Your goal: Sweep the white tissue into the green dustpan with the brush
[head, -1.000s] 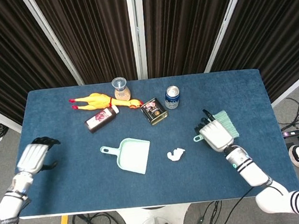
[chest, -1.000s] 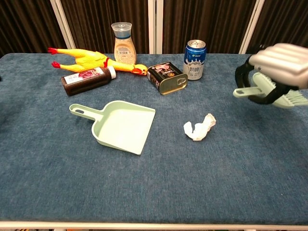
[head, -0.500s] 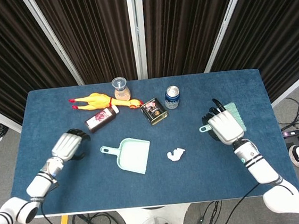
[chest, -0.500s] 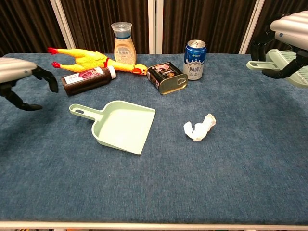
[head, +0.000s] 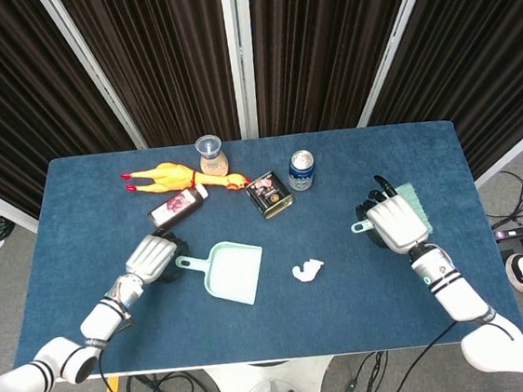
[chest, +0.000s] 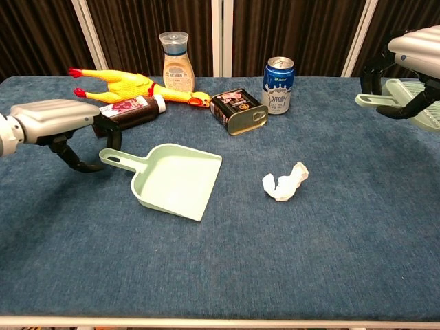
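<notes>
The left hand [head: 152, 256] has reached the dustpan [head: 229, 272] handle.

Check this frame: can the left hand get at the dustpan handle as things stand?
Probably yes. The left hand is right beside the dustpan handle, with nothing between them; the dark bottle lies behind, clear of it.

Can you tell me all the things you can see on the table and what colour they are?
table: 1, blue, under everything
dustpan: 1, light green, left of centre
tissue: 1, white, right of dustpan
rubber chicken: 1, yellow, back left
dark bottle: 1, brown, lying before chicken
jar: 1, tan, back
tin: 1, black, back centre
can: 1, blue, beside tin
brush: 1, light green, in right hand
left hand: grey, at dustpan handle
right hand: grey, holds brush
</notes>
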### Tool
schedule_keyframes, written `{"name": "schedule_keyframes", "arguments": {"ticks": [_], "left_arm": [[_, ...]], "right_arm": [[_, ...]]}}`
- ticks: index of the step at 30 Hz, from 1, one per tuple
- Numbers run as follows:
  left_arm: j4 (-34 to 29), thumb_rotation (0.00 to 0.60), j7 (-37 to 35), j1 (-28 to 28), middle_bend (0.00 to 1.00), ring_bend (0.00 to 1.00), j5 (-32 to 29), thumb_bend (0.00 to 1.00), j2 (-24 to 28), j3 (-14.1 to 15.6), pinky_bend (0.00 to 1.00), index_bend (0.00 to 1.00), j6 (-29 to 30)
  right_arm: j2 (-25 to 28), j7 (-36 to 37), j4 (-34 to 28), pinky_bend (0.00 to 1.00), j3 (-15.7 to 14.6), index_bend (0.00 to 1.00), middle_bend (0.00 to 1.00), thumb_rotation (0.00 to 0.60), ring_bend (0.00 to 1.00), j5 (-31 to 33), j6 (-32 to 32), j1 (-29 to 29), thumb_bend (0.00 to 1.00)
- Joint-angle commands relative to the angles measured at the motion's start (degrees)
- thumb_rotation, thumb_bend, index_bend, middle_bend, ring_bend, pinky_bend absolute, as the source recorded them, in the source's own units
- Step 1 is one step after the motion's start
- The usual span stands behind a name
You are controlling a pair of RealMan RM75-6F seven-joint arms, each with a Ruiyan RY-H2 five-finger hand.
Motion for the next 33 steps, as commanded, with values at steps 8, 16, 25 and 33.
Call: {"name": "schedule_keyframes", "arguments": {"ticks": [8,16,25,33], "left_arm": [[0.3,0.600,3.3,-1.5,0.48,0.34,-2.8,0.28,-2.0,-0.6,0.27,0.48,-0.7],[0.3,0.600,2.2,-0.9,0.55,0.41,-3.5,0.30,-2.7,-0.3,0.32,0.57,1.1],[-9.0,0.600,-3.1,1.6,0.56,0.42,-6.6,0.31,2.9,-0.2,0.34,0.58,1.4],[-11.2,0.600,-3.0,2.1,0.56,0.42,-10.9,0.31,3.4,-0.8,0.34,0.58,0.0]], "right_arm": [[-0.4,1.9,1.7,0.08,-0.6,0.74,0.56,0.600,0.26,-0.3,-0.3,-0.1,0.46],[-0.5,3.0,2.5,0.08,-1.2,0.74,0.56,0.600,0.26,-0.8,-0.4,-0.1,0.46],[1.5,10.1,-3.8,0.08,-1.7,0.74,0.56,0.600,0.26,-2.6,-2.8,0.5,0.46],[-0.3,18.1,-8.7,0.03,-1.3,0.74,0.56,0.600,0.26,-4.4,-4.8,2.1,0.47]]}}
